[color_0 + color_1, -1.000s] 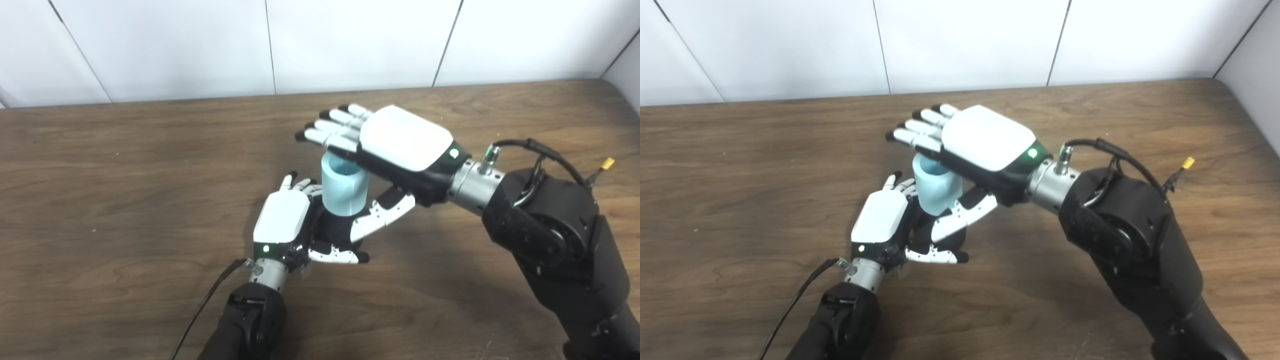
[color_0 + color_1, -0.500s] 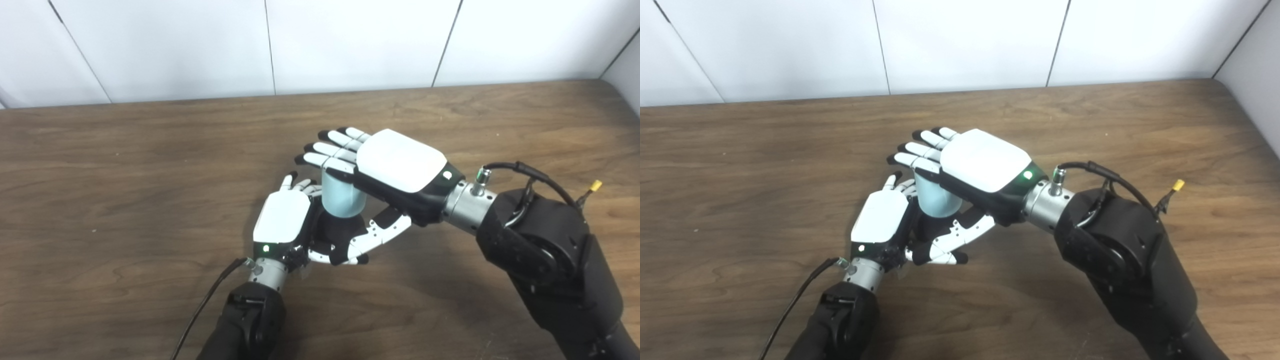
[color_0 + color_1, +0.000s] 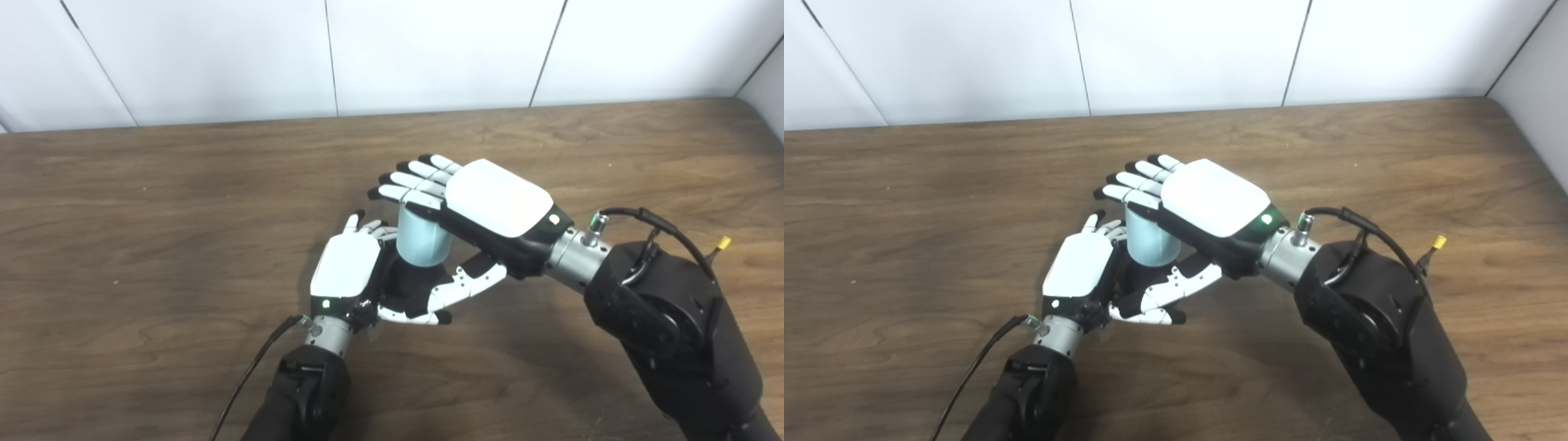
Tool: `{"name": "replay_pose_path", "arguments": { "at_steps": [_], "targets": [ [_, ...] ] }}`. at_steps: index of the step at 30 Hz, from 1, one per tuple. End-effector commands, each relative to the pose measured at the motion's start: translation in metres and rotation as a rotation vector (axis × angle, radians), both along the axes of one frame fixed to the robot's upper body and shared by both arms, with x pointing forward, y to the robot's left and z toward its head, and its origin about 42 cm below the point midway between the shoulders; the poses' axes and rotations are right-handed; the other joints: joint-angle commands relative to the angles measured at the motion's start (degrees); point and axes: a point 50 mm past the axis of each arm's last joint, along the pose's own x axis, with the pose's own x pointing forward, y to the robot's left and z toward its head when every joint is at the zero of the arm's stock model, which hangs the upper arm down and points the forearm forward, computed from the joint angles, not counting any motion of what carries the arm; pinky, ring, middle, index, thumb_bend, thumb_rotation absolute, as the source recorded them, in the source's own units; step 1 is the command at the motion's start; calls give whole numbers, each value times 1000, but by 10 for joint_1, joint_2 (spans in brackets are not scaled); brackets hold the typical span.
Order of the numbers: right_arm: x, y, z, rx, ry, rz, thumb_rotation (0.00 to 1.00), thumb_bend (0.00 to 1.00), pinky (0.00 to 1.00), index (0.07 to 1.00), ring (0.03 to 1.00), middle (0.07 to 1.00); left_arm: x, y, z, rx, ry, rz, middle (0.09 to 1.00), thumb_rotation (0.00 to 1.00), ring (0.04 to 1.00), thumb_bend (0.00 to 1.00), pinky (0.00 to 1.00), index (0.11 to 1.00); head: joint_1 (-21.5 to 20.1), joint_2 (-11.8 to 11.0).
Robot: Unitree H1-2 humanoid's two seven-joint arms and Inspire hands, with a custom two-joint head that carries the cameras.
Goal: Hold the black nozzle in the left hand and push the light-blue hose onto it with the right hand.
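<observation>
Near frame centre, the upright light-blue hose point(image 3: 422, 240) is capped by the flat, spread right hand point(image 3: 490, 205) directly above the black nozzle point(image 3: 411, 283) clasped by the left hand point(image 3: 361, 275).

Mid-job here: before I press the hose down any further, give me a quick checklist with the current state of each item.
1. Left hand wrapped around the black nozzle: ok.
2. Light-blue hose upright over the nozzle: ok.
3. Right hand flat across the hose top, fingers straight: ok.
4. Hose bottom meets the nozzle: ok; how deep it sits: cannot tell, hidden by the hose.
5. Right thumb clear of the left hand's fingers: cannot tell, they overlap in both views.
6. Table around the hands free of obstacles: ok.
</observation>
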Motion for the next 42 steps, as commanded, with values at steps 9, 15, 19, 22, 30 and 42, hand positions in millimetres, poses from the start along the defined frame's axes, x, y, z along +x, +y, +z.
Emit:
{"name": "replay_pose_path", "arguments": {
  "at_steps": [9, 15, 19, 22, 30, 42],
  "targets": [
    [-3, -2, -25, -84, 152, 33, 950, 706, 958, 921, 956, 938, -2, -3, 6, -7, -9, -12, 759, 49, 865, 523, 1000, 484, 1, 3],
    [-6, 2, -35, -130, 193, 59, 975, 730, 997, 936, 949, 932, -2, -3, 6, -7, -15, -15, 756, 47, 858, 520, 1000, 484, 1, 3],
    [-8, 4, -40, -136, 226, 73, 968, 737, 953, 933, 945, 930, -3, -3, 6, -3, -15, -14, 751, 47, 855, 521, 1000, 483, 2, 6],
    [-10, 5, -44, -146, 237, 80, 966, 738, 947, 931, 938, 928, -3, -3, 7, 5, -15, -17, 756, 47, 862, 520, 1000, 483, 1, 6],
    [-10, 6, -51, -166, 233, 84, 959, 729, 962, 916, 935, 923, -2, -3, 7, 17, -15, -15, 761, 49, 861, 521, 1000, 484, 1, 7],
    [-1, 0, 2, -8, 93, 25, 953, 700, 972, 949, 955, 941, -3, -4, 7, -17, 4, -11, 756, 48, 865, 522, 1000, 484, 3, 6]
  ]
}}
